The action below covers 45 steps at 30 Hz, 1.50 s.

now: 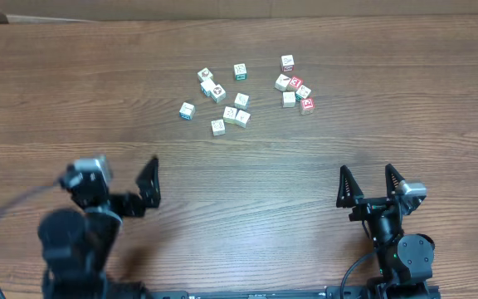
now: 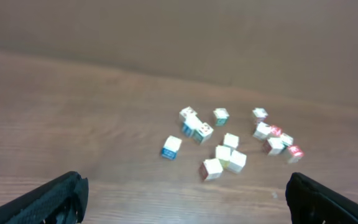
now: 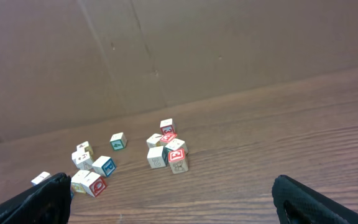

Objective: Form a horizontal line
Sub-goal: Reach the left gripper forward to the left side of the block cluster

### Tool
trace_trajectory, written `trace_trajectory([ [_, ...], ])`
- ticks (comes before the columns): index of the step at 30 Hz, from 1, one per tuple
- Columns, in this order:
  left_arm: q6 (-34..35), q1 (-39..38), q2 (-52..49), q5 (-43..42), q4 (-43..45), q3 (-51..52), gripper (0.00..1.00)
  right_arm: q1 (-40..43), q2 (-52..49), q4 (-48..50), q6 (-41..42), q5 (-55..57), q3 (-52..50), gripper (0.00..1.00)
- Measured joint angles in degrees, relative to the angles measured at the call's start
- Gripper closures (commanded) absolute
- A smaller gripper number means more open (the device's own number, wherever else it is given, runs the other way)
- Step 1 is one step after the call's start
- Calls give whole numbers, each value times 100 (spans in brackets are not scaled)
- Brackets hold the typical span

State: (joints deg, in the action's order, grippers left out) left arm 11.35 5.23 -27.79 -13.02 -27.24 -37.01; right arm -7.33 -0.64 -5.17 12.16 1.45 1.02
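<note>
Overhead, small cream picture cubes [image 1: 241, 100] lie scattered in two loose clusters on the far middle of the wooden bench [image 1: 73, 100], no row formed yet. Left tool [image 1: 149, 184] and right tool [image 1: 368, 178] are near the front edge, jaws spread and empty, the left already moving, the right still; nothing stands between them and the cubes.

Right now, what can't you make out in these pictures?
1. Prints on the cubes: too small overhead, blurred in left wrist view.
2. Leftmost cube in right wrist view: partly hidden by a jaw.
3. Jaws in both wrist views: cut off by frame edges.
</note>
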Motion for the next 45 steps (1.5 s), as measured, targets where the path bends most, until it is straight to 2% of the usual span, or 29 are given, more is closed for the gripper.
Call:
trace_trajectory([
  [3, -31, 0, -1161, 302, -446, -872, 0, 2, 0, 2, 0, 0, 0, 0],
  [11, -101, -103, -3340, 1108, -1641, -2787, 0, 2, 0, -2, 0, -2, 0, 0],
  [15, -323, -367, -4232, 1508, -1738, -3416, 0, 0, 0, 2, 0, 0, 0, 0],
  [23, -752, -553, -5539, 1626, -986, -3480, 0, 2, 0, 4, 2, 0, 0, 0],
  [28, -901, -555, -6212, 1394, -649, -3480, 0, 0, 0, 0, 0, 0, 0, 0],
  [32, -1351, -673, -6614, 1193, -365, -3482, 1, 2, 0, 2, 0, 0, 0, 0],
  [40, -2264, -1488, -7283, 1412, 105, -3482, 2, 0, 0, -2, 0, -2, 0, 0],
  [45, -2472, -1591, -7770, 1532, 219, -3528, 9, 2, 0, 2, 0, 0, 0, 0],
])
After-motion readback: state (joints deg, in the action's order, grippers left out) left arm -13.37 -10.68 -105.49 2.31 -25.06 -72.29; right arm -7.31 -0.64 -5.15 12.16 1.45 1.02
